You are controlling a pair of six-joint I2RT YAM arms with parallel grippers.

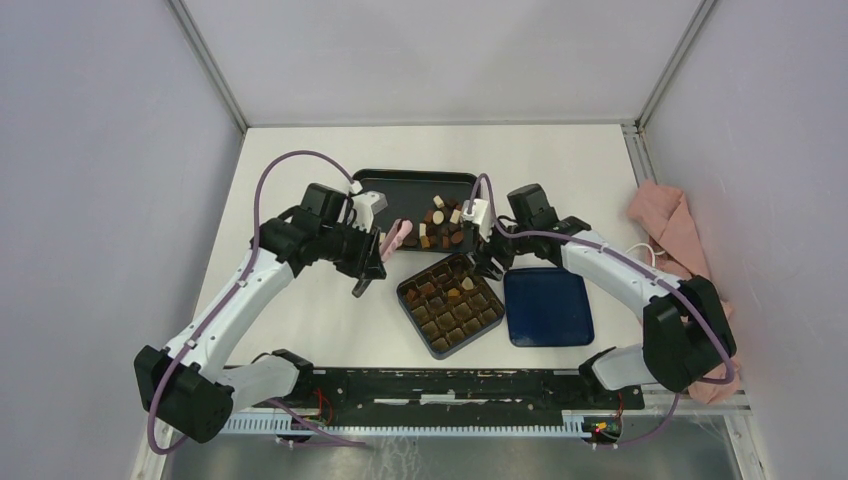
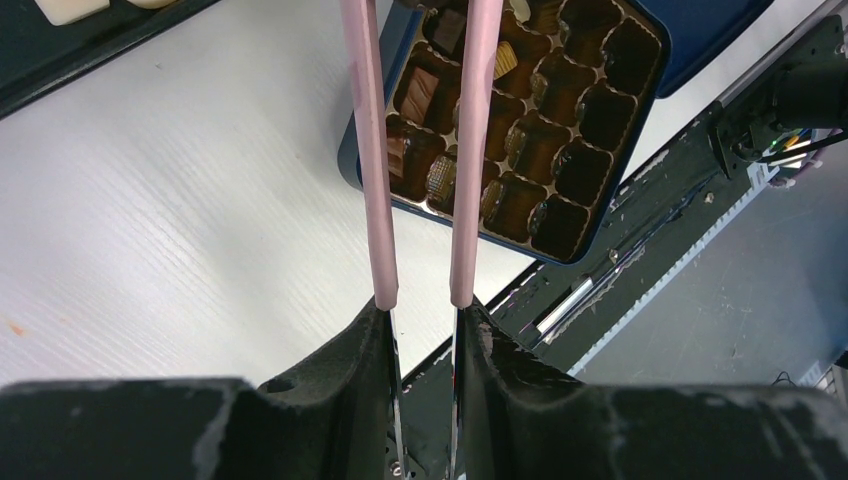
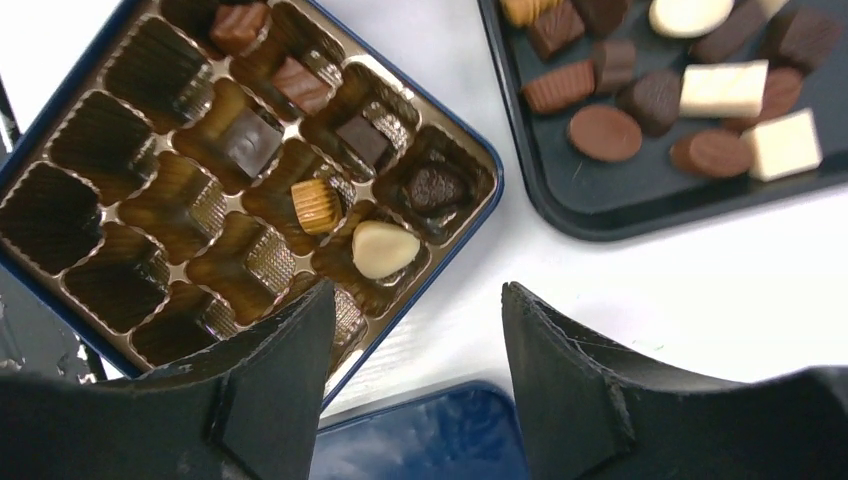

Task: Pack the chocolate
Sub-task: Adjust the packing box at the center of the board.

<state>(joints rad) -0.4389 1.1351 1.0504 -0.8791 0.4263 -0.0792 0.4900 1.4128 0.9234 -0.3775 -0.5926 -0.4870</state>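
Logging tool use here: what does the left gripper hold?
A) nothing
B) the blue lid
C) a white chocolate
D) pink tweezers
D: the left gripper is closed on the pink tweezers, whose two arms stick out from between its fingers toward the black tray.

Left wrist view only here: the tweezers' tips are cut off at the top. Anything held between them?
Observer: Cannot tell. In the top view the pink tweezers reach toward the black tray, and the tips are too small to read.
Operator: Right gripper?
Observer: The right gripper is open and empty, over the table between the box and the tray.
Operator: Any loose chocolate to pack?
Observer: Yes, many pieces of chocolate lie in the tray.
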